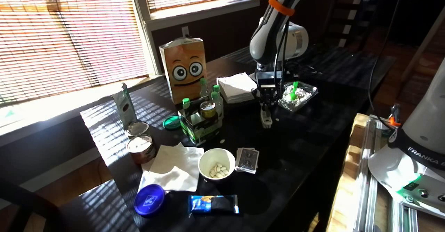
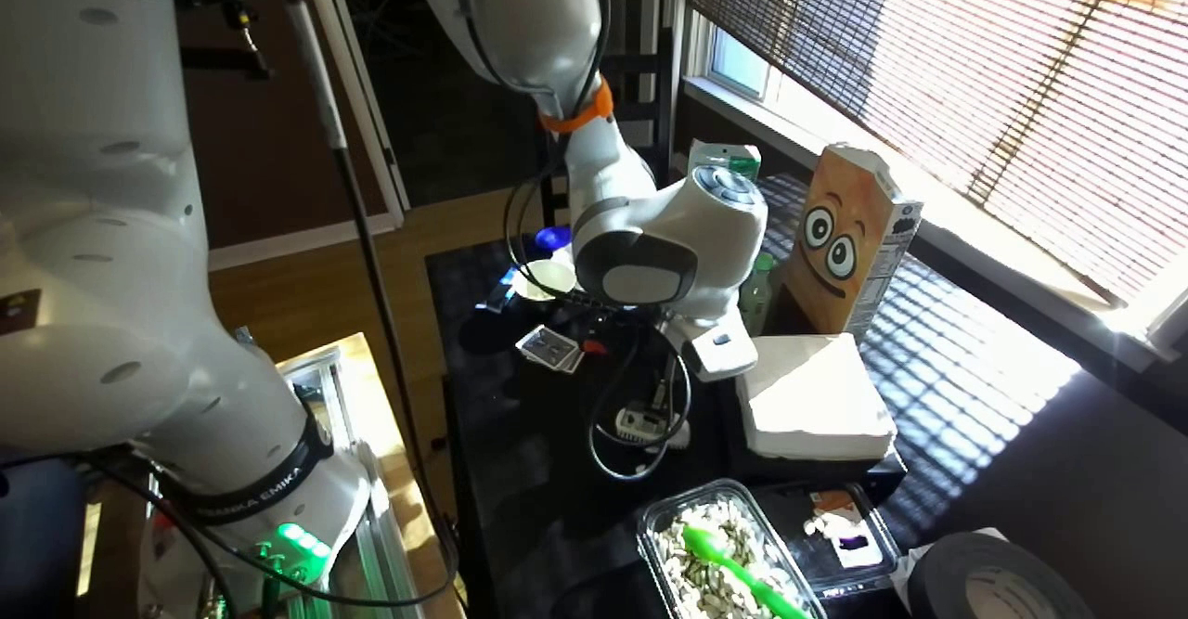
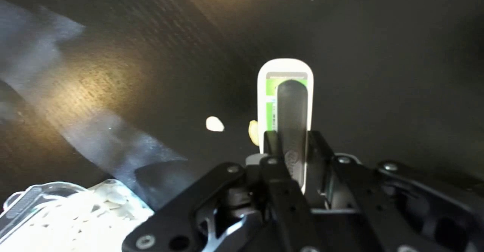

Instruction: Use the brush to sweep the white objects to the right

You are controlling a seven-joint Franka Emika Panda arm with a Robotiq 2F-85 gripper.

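White-bodied and dark-handled, the brush [image 3: 263, 101] was located between the jaws of the gripper [image 3: 292, 142]. Gripper condition: clamped, with one jaw set against each side of the handle [image 3: 292, 108]. The front portion of the brush projected beyond the jaws; the rear portion was partly hidden by the gripper.

Orientation: in the wrist view, the long axis ran close to vertical, with the rounded end directed toward the top edge. In an exterior view, the brush [image 1: 265, 115] was positioned directly below the gripper, its visible end directed toward the lower edge and its bristles [image 1: 267, 126] facing downward. Contact between the bristles and the table [image 1: 292, 138] could not be confirmed.

Adjacent items: in the wrist view, a white piece [image 3: 214, 124] lay left of the brush, apart from it. A yellowish-white piece [image 3: 253, 132] lay at the left edge of the brush, either touching or just beside it. In an exterior view, a green utensil [image 2: 733, 568] rested in a clear container [image 2: 682, 496] of pale pieces.
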